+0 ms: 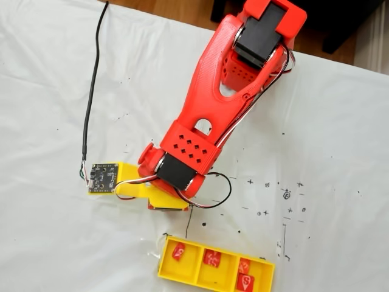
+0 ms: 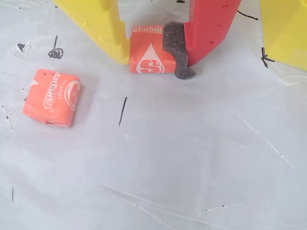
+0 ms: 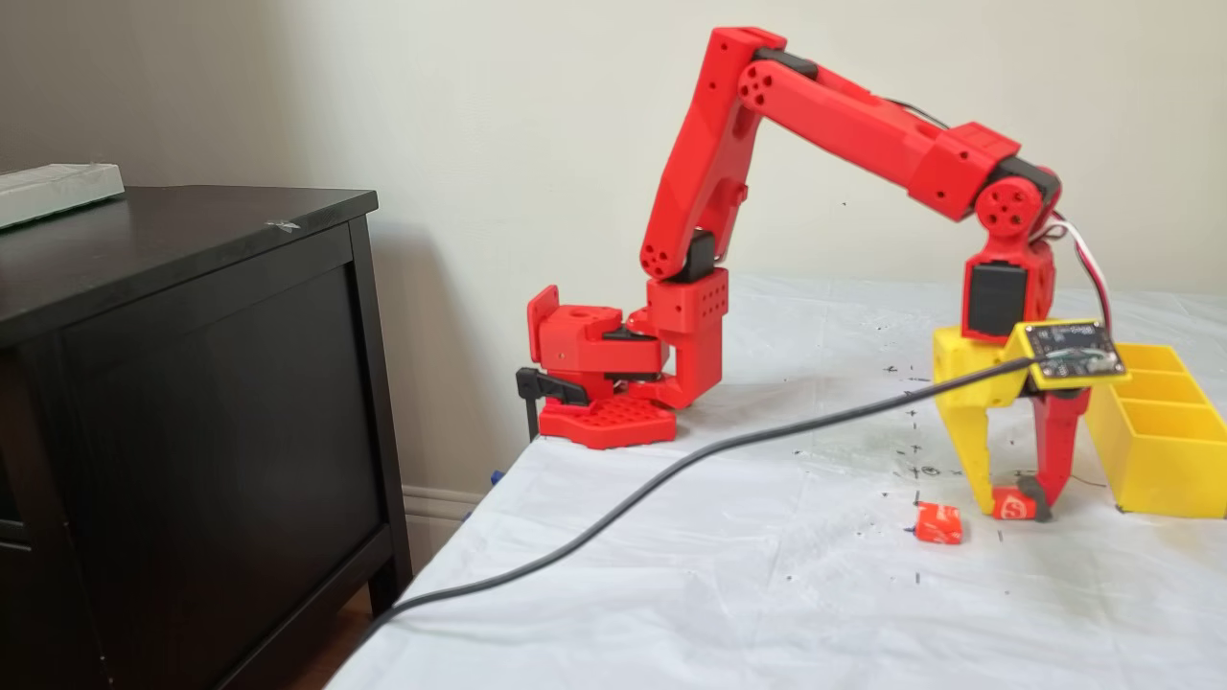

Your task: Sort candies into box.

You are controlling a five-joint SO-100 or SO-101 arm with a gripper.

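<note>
My gripper (image 2: 156, 60) (image 3: 1013, 505) reaches down to the table and is shut on one red-orange candy (image 2: 146, 60) (image 3: 1008, 502), pinched between the yellow finger and the red finger's dark foam pad. The candy sits at table level. A second candy (image 2: 52, 97) (image 3: 938, 523) lies loose on the sheet, just to the left in the wrist view. The yellow box (image 1: 176, 274) (image 3: 1155, 450) stands close to the gripper's right in a fixed view. Several candies lie in it: one (image 1: 178, 251) in the left compartment, one (image 1: 212, 258) in the middle, two (image 1: 245, 275) in the right.
A white sheet with pen marks (image 1: 285, 194) covers the table. A black cable (image 3: 671, 470) trails from the wrist camera board (image 1: 102, 177) across the sheet and off the table's edge. The red arm base (image 3: 613, 383) is clamped at the table's edge beside a dark cabinet (image 3: 192, 383).
</note>
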